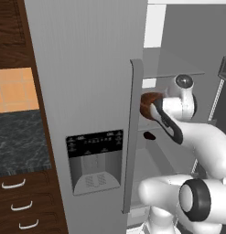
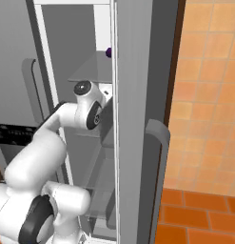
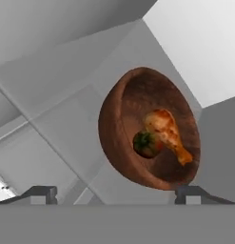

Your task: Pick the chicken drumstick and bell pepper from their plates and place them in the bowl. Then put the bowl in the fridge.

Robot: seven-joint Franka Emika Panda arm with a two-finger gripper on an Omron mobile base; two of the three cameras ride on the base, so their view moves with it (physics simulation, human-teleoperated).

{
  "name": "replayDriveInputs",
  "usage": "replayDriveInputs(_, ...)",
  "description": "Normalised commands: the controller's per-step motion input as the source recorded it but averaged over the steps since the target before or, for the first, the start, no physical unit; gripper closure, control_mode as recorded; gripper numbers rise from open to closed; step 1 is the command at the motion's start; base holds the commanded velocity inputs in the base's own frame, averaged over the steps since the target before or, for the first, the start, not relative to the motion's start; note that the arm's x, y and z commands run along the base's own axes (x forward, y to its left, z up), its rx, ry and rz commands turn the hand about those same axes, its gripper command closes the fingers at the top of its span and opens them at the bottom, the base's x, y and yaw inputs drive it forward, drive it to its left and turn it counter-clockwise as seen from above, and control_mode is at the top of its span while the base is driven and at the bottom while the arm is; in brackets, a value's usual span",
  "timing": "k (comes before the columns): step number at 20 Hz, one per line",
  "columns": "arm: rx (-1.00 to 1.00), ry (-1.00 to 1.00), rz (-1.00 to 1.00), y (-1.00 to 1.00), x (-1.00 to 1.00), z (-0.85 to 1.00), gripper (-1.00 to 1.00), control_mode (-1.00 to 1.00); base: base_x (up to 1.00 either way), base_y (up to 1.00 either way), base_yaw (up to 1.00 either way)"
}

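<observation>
The fridge (image 1: 87,68) stands open and my arm reaches into it. On a glass shelf (image 3: 66,119) inside rests the dark brown bowl (image 3: 123,124), whose rim (image 1: 148,101) peeks out behind the door handle. The orange-brown chicken drumstick (image 3: 166,133) and the dark red bell pepper (image 3: 146,144) with its green stem lie together in the bowl. My gripper (image 3: 116,193) is open just in front of the bowl, fingertips (image 3: 43,193) spread wide with nothing between them. The plates are out of view.
The grey fridge door with its long handle (image 1: 135,137) and black dispenser (image 1: 94,160) stands close on the arm's left. A second door with handle (image 2: 157,181) flanks the right. A small purple item (image 2: 108,52) sits on an upper shelf. Wooden drawers (image 1: 23,205) are at left.
</observation>
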Motion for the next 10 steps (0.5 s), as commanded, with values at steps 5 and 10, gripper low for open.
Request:
replayDriveInputs(5,0.23,-0.01,-0.22,0.16,-0.88,0.56,-1.0,-1.0,0.0,0.0,0.0)
replayDriveInputs(10,0.26,-0.05,-0.25,0.2,-1.0,0.46,-1.0,-1.0,0.0,0.0,0.0)
